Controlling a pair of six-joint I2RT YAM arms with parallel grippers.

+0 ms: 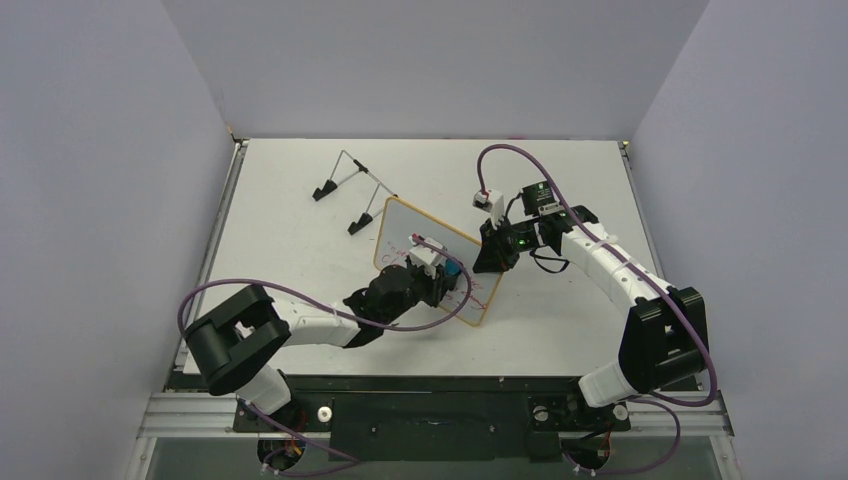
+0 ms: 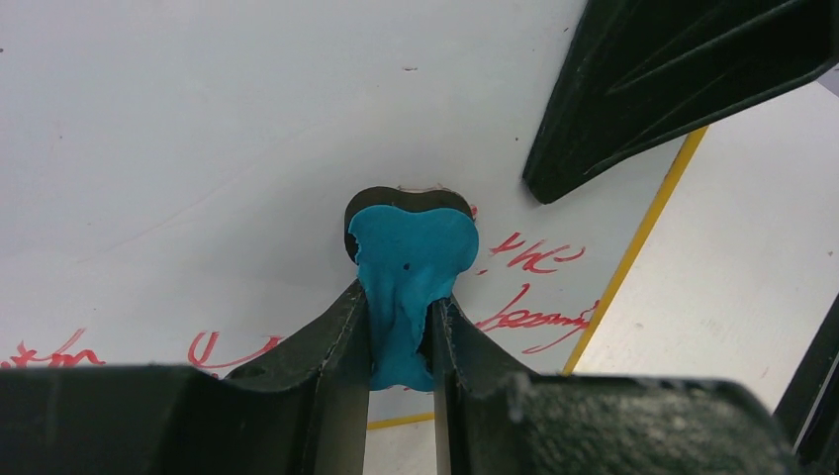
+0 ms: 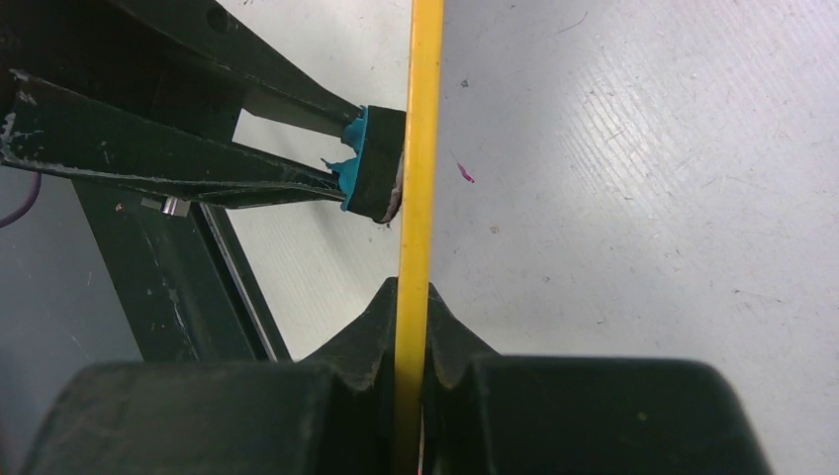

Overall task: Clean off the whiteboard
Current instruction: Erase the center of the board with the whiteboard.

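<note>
One whiteboard (image 1: 412, 222): it is in the middle of the table (image 1: 570, 170), tilted, between the two grippers. I cannot tell if its lower edge rests on the table. A thin yellow-orange rim runs around it.
Writing (image 2: 524, 319): red handwriting is on the part of the board nearest the left wrist camera, on both sides of the eraser. The part of the board beyond it looks white, with only faint marks.
Eraser (image 2: 411, 259): a small blue block with a dark pad. The pad lies flat against the face of the board, close to the edge that the right gripper holds.
Left gripper (image 2: 401, 332): its fingers are narrow and pinch the blue block from both sides. It reaches to the board from the near left.
Right gripper (image 3: 408, 332): its fingers are closed tight on the right edge of the board. In the right wrist view, the board is seen edge-on, as a yellow line between them.
Stand (image 1: 350, 185): a thin wire stand with black feet is on the table, far left of the board and apart from it.
</note>
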